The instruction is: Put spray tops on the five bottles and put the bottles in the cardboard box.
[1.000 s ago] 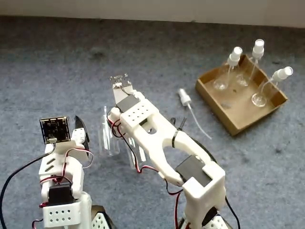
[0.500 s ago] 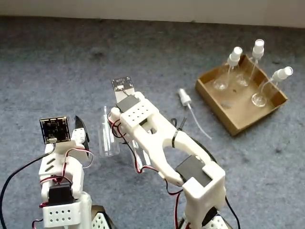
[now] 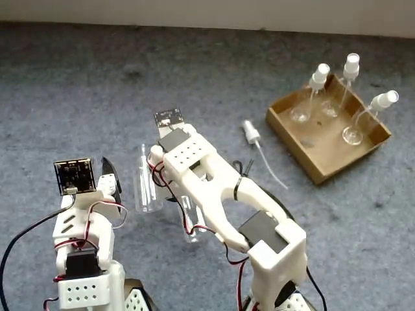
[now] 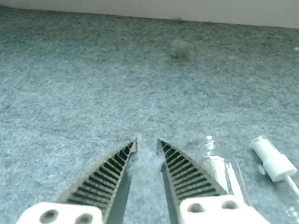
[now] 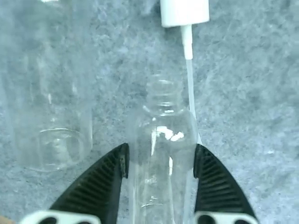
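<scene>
— Arms?
— Right tool [image 5: 160,148] low, clamped on one bare bottle [image 5: 161,126]; left tool [image 4: 147,142] slightly apart, near a second bottle [image 3: 148,188].
— The rest?
— Three capped bottles [image 3: 314,91] in the cardboard box [image 3: 305,159]; two loose spray tops [image 3: 250,133].

No writing, label, number or sign can be read anywhere. The small circuit board [image 3: 73,176] at the lower left of the high view and the second board [image 3: 168,118] near its middle carry marks too small to make out. The cardboard box [image 3: 321,155] at the upper right shows plain brown card.
</scene>
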`<act>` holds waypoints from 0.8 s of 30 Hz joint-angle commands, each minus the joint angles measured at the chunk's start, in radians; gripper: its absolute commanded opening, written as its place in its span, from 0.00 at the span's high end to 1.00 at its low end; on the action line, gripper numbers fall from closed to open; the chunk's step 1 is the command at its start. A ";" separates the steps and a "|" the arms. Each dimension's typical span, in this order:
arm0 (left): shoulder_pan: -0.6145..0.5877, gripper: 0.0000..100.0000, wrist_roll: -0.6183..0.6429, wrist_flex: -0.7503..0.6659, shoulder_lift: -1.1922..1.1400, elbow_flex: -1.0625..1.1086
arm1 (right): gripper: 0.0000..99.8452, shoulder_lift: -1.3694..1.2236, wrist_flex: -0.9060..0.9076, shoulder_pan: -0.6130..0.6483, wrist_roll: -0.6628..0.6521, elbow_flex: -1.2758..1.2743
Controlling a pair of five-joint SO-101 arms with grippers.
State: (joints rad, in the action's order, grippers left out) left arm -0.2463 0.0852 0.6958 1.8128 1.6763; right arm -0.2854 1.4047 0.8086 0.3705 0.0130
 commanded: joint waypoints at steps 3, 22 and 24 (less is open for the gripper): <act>-0.008 0.97 -0.006 0.002 0.005 0.019 | 0.88 0.024 0.107 -0.050 -0.002 0.153; -0.008 0.97 -0.006 0.002 0.005 0.019 | 0.88 0.251 0.361 -0.375 -0.703 0.329; -0.008 0.97 -0.006 0.002 0.005 0.019 | 0.88 0.338 0.361 -0.392 -0.704 0.283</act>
State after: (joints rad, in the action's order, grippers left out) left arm -0.2463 0.0852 0.6958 1.8128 1.6763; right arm -0.1059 1.7453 0.4588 -0.3107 0.3214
